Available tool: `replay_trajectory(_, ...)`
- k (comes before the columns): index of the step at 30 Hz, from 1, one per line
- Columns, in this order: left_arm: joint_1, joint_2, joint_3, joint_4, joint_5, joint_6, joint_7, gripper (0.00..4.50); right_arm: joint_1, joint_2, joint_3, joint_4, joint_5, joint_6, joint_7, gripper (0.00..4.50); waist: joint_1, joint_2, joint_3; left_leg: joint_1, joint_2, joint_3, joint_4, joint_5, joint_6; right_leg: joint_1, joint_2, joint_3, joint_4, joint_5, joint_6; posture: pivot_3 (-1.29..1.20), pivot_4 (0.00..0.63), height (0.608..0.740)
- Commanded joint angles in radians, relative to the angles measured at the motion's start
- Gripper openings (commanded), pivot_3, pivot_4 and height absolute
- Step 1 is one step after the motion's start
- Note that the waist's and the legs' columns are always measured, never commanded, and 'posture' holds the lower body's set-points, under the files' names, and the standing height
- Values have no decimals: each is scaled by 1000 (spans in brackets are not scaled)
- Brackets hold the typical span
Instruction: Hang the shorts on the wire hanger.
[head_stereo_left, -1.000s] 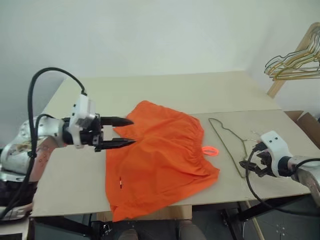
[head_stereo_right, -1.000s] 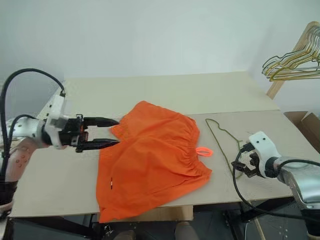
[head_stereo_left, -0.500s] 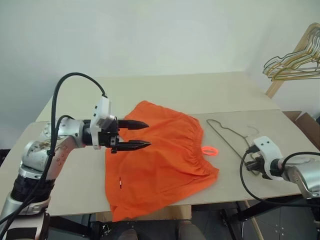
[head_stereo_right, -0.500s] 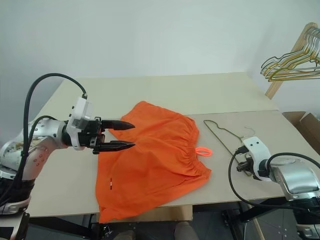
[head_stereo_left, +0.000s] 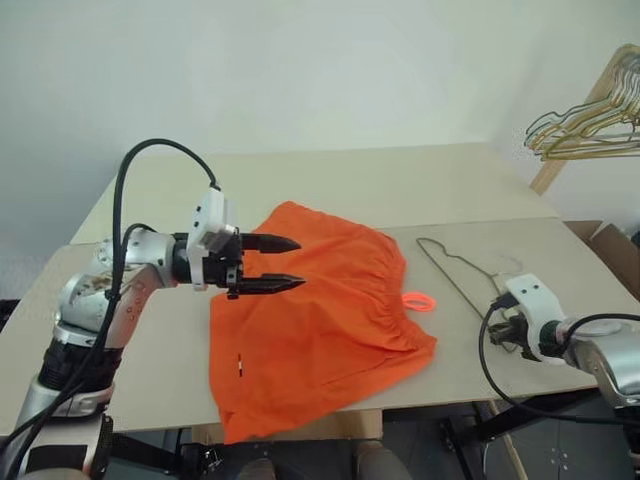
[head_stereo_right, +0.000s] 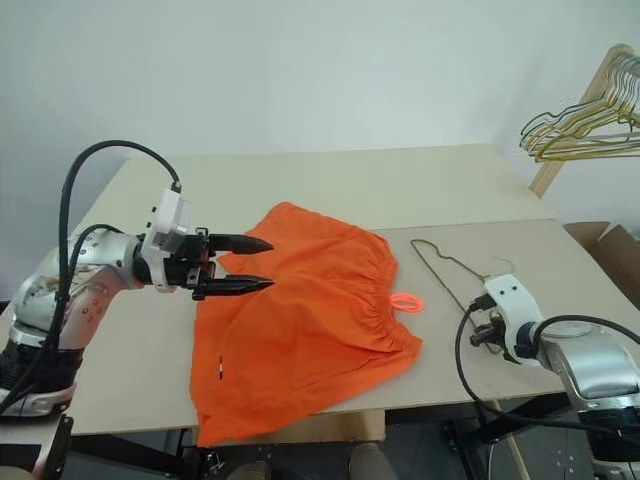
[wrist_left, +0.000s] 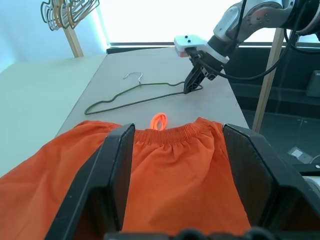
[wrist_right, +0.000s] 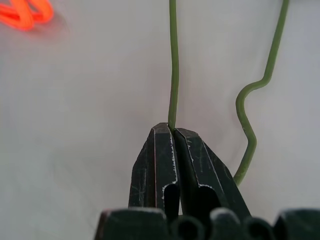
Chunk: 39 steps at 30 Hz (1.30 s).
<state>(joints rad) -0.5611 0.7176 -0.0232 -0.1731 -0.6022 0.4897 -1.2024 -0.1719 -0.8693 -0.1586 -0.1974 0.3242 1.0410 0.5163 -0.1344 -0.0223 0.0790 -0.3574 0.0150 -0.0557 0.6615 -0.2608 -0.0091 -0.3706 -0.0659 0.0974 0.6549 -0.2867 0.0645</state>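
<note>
— Where the shorts (head_stereo_left: 320, 315) lie, is the cloth flat?
— Mostly. They are spread bright orange across the middle of the bench (head_stereo_left: 400, 180), gathered waistband toward the right, one leg hem hanging a little over the near edge. A small orange loop (head_stereo_left: 421, 300) sticks out from the waistband onto the bare board, and a tiny white tag (head_stereo_left: 241, 368) shows low on the left leg.

— And the wire hanger (head_stereo_left: 465, 280)?
— Flat on the bench just right of the shorts, apart from them, thin and olive-grey, its hook curling toward the right side.

— Is anything holding it?
— Yes. The right tool (wrist_right: 174, 132) has its two black fingers pressed together on one straight run of the wire; in the right wrist view the wire comes out right from between the tips. The left wrist view shows the same pinch from across the bench.

— What about the left tool (head_stereo_left: 285, 263)?
— It hovers above the left part of the shorts, pointing across toward the right, its fingers (wrist_left: 114, 165) spread wide with nothing between them. I cannot tell whether the lower tip brushes the cloth.

— Anything else around?
— A bunch of gold and green wire hangers (head_stereo_left: 585, 125) hangs on a wooden rail (head_stereo_left: 585, 110) at the far right, well apart from the bench's things.
</note>
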Motion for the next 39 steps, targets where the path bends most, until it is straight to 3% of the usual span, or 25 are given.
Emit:
replay_trajectory(1,-50,-20,4,24,18,-25,12,3008,-59,13,-117,-95,-4,-30,-53,68,-3,0,0,0,0,0,0,0,0,0,0,0,0,0,0,-185,36,740)
replay_trajectory(8,-113,-76,-2,88,60,-46,41,3008,-110,49,-182,-249,-15,-139,-98,68,-22,0,0,-1,0,-1,0,0,0,-1,0,0,0,1,-1,-208,31,740)
replay_trajectory(11,-188,-123,8,150,78,-13,118,3008,-26,-18,-88,-299,-199,-438,-101,68,-22,0,0,-2,0,-1,0,0,0,-1,0,0,0,0,0,-215,25,740)
replay_trajectory(13,-264,-140,17,221,83,13,148,3008,27,-84,-9,-254,-383,-718,-138,68,-25,0,0,-3,0,-1,0,0,0,-1,-1,-1,-1,-2,4,-223,20,740)
replay_trajectory(17,-376,-140,24,358,89,20,115,3008,45,-162,65,-108,-607,-1123,-225,68,-50,1,-1,-6,-1,0,1,0,-1,-3,-2,-1,-2,0,4,-238,9,740)
replay_trajectory(22,-486,-134,9,528,128,-35,30,4328,-9,-219,123,60,-812,-1462,-356,0,-87,2,-2,-7,-3,0,1,1,-1,-4,-4,-1,-4,4,-1,-252,0,740)
replay_trajectory(23,-508,-137,-3,570,152,-57,22,4328,-24,-222,130,79,-842,-1509,-379,0,-101,2,-2,-8,-3,0,1,1,-2,-4,-4,-1,-5,5,0,-254,0,740)
replay_trajectory(32,-629,-164,-122,870,313,-182,-186,4328,-136,-186,138,164,-939,-1707,-453,0,-161,2,-2,-8,-8,-2,1,3,-4,-2,-9,-2,-6,7,1,-265,0,740)
replay_trajectory(39,-632,-174,-181,933,382,-232,-354,4328,-169,-161,128,177,-949,-1740,-445,0,-187,2,-2,-9,-9,-3,1,3,-4,-2,-10,-3,-6,6,2,-270,0,740)
